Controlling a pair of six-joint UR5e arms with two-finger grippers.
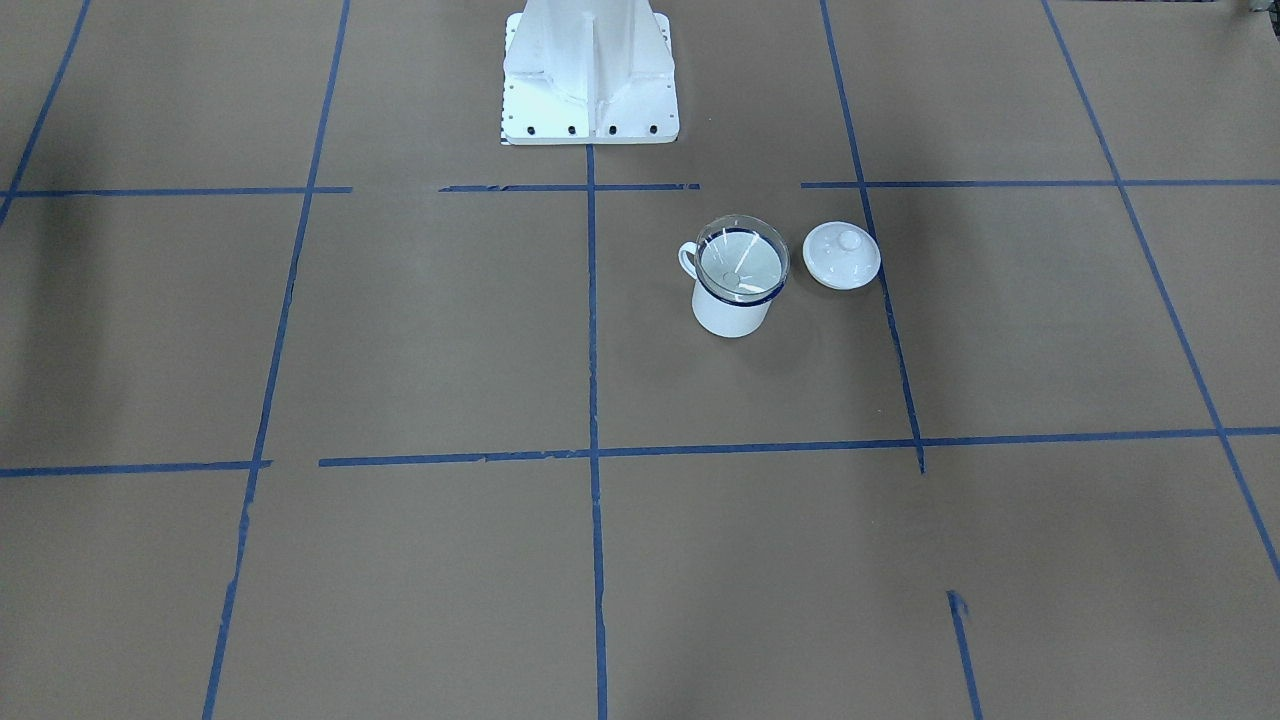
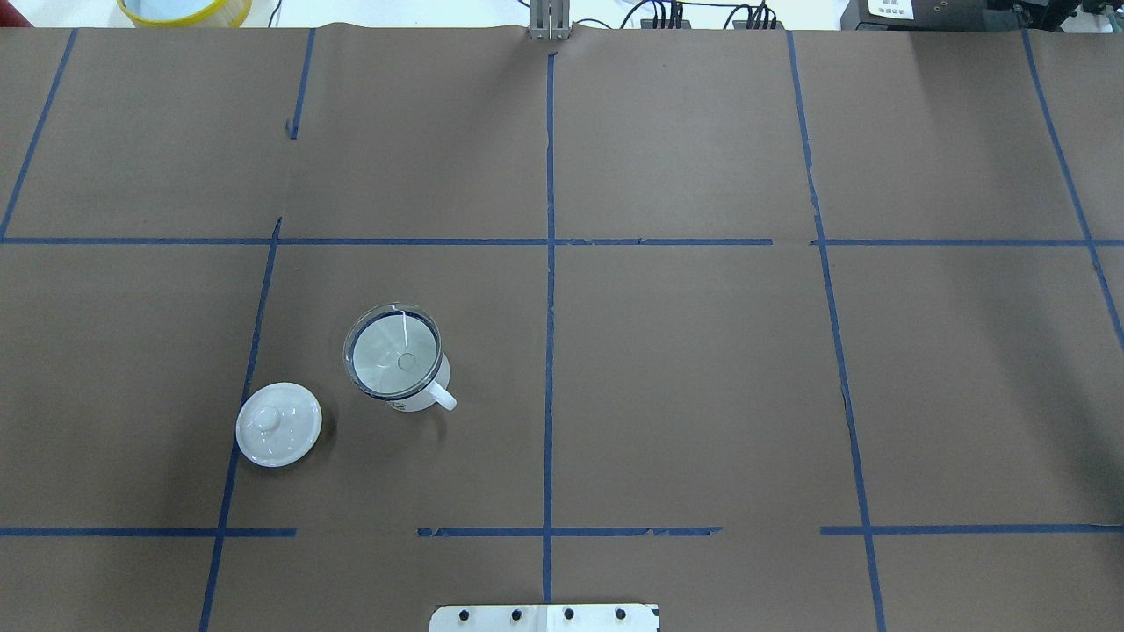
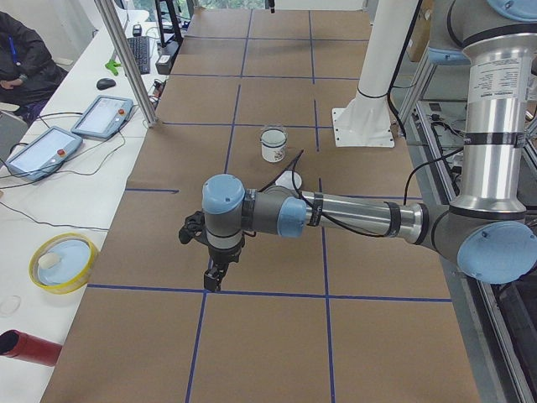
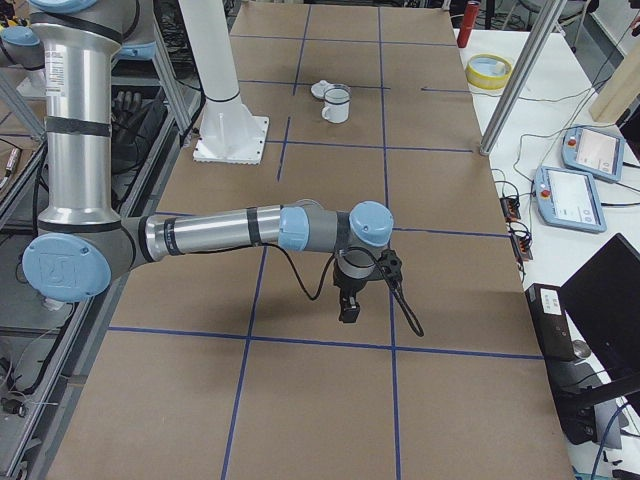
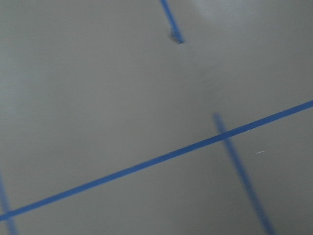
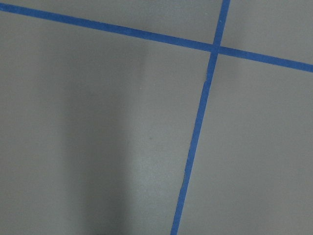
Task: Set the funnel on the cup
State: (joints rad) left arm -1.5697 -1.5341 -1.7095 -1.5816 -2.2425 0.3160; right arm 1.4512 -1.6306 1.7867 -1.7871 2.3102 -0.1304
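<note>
Brown paper covered the table [image 2: 702, 395], gridded with blue tape [image 2: 550, 351]. We saw the funnel [image 2: 392, 351] seated in the mouth of the cup [image 1: 732, 312], its clear rim ringing the cup's dark blue rim and its spout pointing down inside. The cup stood upright on the robot's left half of the table, with a white lid [image 2: 278, 424] just beside it and not touching. Both arms were well apart from the cup and showed in the side views only. The left fingers [image 3: 213, 275] and right fingers [image 4: 349, 310] hung low over bare paper, and we could not tell whether either pair was open or closed. Both wrist views showed only paper and tape. We judged the placement done. We took the funnel for light, stiff and slick, probably thin plastic, hard to see against the cup and easy to knock askew. Any regrasp should pinch the wide rim wall from above, gently. The enamel cup looked rigid and heavier, so we expected it to stay put.
</note>
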